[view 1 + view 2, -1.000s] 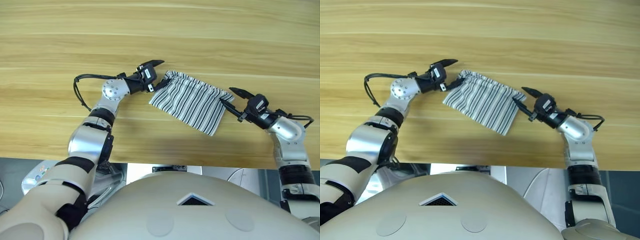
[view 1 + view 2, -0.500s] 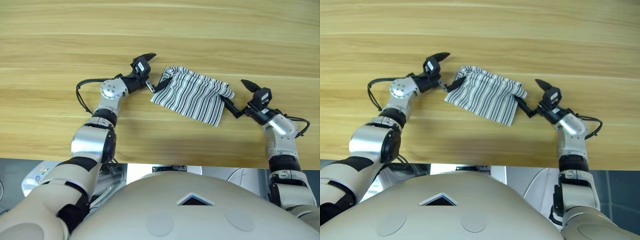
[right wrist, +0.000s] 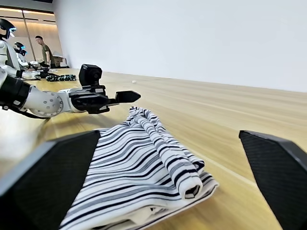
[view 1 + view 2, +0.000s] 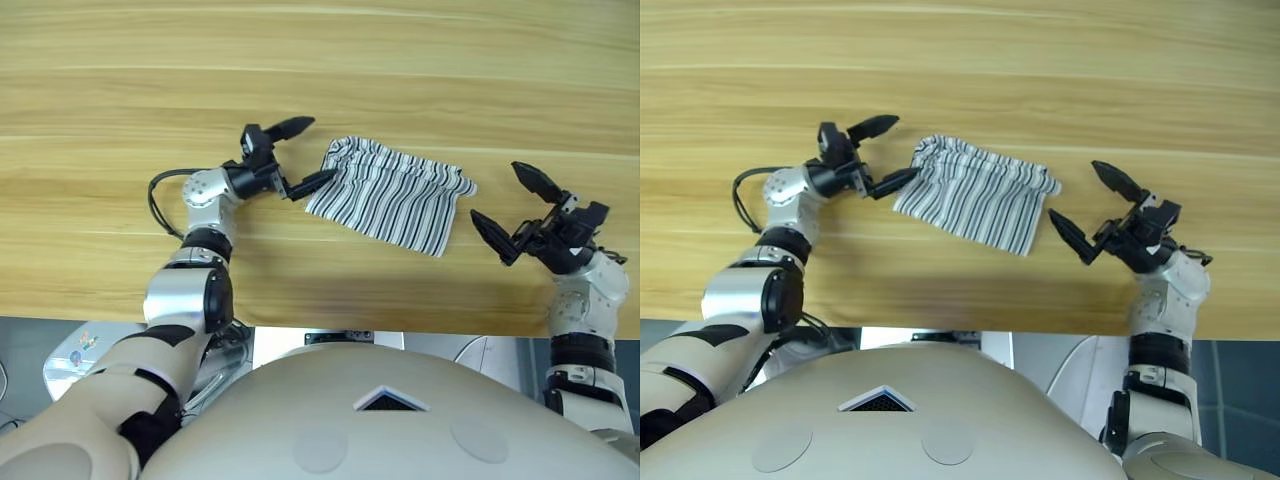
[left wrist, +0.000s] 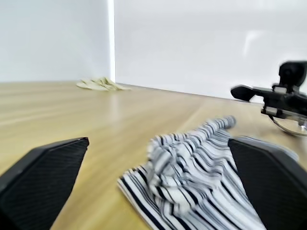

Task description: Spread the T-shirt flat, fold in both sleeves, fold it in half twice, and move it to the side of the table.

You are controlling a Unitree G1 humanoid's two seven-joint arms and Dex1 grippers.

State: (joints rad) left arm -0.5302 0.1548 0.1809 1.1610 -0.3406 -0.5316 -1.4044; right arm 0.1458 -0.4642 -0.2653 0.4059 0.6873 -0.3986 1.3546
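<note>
Where the wooden table [image 4: 300, 60] lies before the robot, the count is one T-shirt [image 4: 392, 195] and two grippers. The T-shirt, black-and-white striped, lies folded into a compact slanted rectangle on the table's nearer half, between the two grippers. The left gripper [image 4: 318, 150] stands wide open at the shirt's bunched left end, its lower fingertip at the cloth's edge; contact cannot be confirmed. The right gripper [image 4: 494, 189] is likewise spread wide, holding nothing, just beside the shirt's right corner and apart from it. The left wrist view adds the gathered, wrinkled end of the cloth between its two fingers [image 5: 43, 177], and a pale crumpled cloth [image 5: 100, 84] far off on the wood. The right wrist view adds the rolled fold along the shirt's top and the stacked layers at its near corner.
</note>
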